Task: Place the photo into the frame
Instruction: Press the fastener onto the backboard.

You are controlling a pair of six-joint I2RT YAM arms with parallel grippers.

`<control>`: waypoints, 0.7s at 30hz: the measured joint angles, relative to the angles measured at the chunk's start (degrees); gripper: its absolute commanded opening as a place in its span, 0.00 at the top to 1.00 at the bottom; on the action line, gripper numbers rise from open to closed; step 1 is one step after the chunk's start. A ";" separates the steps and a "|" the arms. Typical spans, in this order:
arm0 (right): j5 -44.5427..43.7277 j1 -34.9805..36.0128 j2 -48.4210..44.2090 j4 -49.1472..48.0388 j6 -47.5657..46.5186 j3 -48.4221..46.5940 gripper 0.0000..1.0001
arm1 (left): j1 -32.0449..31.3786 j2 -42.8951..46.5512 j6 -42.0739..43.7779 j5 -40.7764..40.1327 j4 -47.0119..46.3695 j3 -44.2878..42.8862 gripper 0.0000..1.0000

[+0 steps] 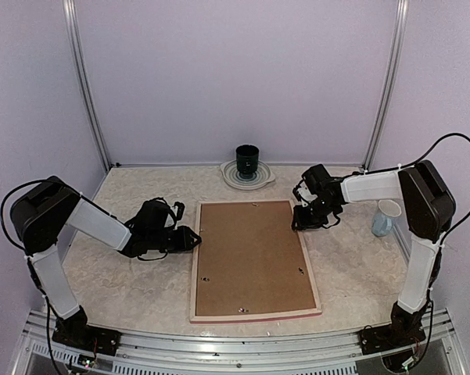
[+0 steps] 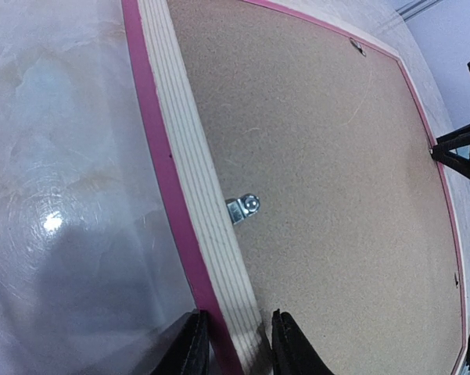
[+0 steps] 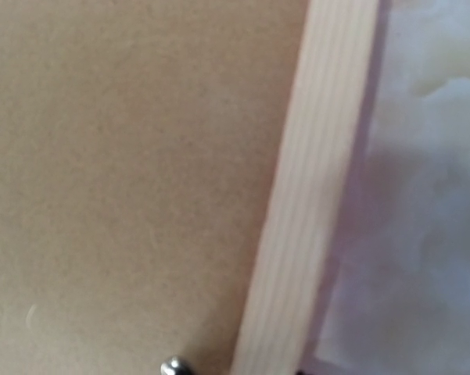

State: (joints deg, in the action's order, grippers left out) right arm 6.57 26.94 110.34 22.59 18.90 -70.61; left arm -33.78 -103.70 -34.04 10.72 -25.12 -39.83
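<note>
The space is enclosed by plain pale lilac walls (image 1: 235, 78) on the left, far and right sides, joined at the far corners by aluminium posts (image 1: 86, 86). A beige marbled desk (image 1: 141, 289) is edged at the near side by a metal rail (image 1: 242, 349). Soft glare is reflected from its left part.

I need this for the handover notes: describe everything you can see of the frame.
The frame lies flat, back up, on the marbled table. It is a large rectangle with a narrow pale wood rim and a bright pink outer edge. A brown backing board fills it, with a small metal tab by the left rim. The left gripper straddles the left rim. The right gripper meets the right rim, grip unclear.
</note>
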 measured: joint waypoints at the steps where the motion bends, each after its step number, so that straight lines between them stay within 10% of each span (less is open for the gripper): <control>1: -0.15 0.02 0.00 0.02 -0.07 0.00 0.70 | 0.00 0.00 0.00 0.00 0.00 0.00 0.71; 21: -2.58 0.74 0.00 0.74 0.04 -0.26 0.77 | 0.11 -0.09 0.00 0.24 -0.09 -0.02 0.71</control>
State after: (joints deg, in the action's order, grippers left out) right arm 3.99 27.68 110.34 23.33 18.94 -70.87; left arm -33.67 -103.79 -34.04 10.96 -25.21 -39.86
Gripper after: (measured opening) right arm 0.229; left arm 0.289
